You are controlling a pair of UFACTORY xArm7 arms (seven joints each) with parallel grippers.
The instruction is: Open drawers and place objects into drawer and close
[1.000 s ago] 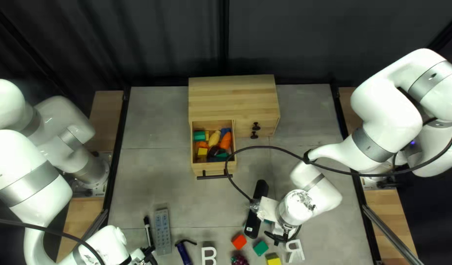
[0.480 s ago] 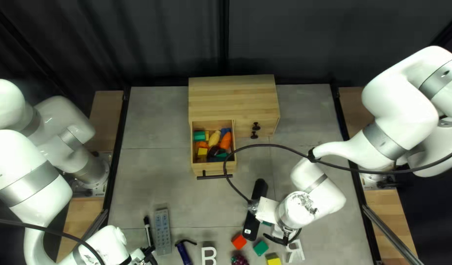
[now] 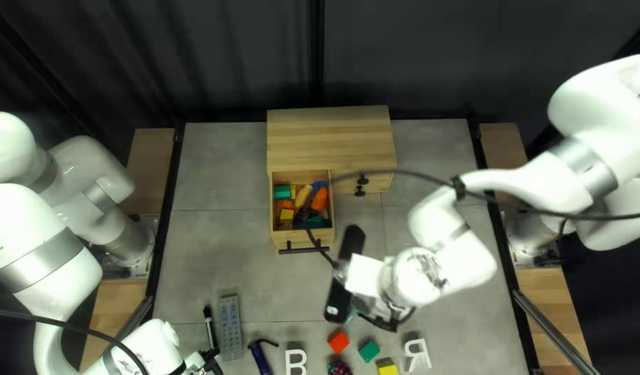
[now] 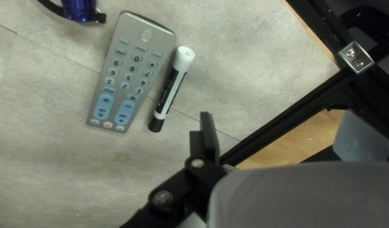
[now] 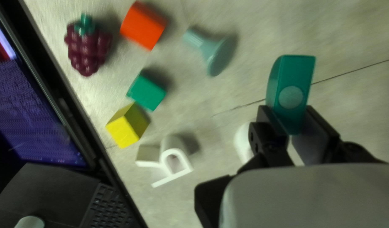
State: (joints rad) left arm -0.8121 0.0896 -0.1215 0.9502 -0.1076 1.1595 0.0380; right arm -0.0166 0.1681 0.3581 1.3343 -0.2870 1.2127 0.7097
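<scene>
Green piece (image 5: pixel 292 71) clamped in right pincer (image 3: pixel 367 314), a finger pressed to each side. Piece seen as deep green, smooth and longish, one side bowed out, a pale round spot on the flat face turned to the right wrist camera. Held above the counter (image 3: pixel 215 271), well apart from the drawer (image 3: pixel 299 238).

Drawer is pulled out of the wooden chest (image 3: pixel 330 135), black bar handle (image 3: pixel 302 250) on its front. Already filled with coloured bits: green, yellow, orange, blue. Two black knobs (image 3: pixel 362 179) are seen on the chest beside it.

Left pincer (image 3: pixel 210 358) is held apart, one finger clear in its wrist view. Grey remote (image 4: pixel 129 76) with blue-tinted lower buttons and black-and-white marker (image 4: pixel 170 88) are seen just ahead of it, side by side. Blue tool (image 4: pixel 79 9) partly shown past the remote.

In the right wrist view, red block (image 5: pixel 143 25), berry toy (image 5: pixel 88 46), teal flared peg (image 5: pixel 211 48), small green block (image 5: pixel 146 92) and yellow block (image 5: pixel 127 126) are spread on the counter; green and yellow placed close together. White letter R (image 5: pixel 173 160) is laid near the yellow one. White letter B (image 3: pixel 295 361) is cut off at the top left view's near edge.
</scene>
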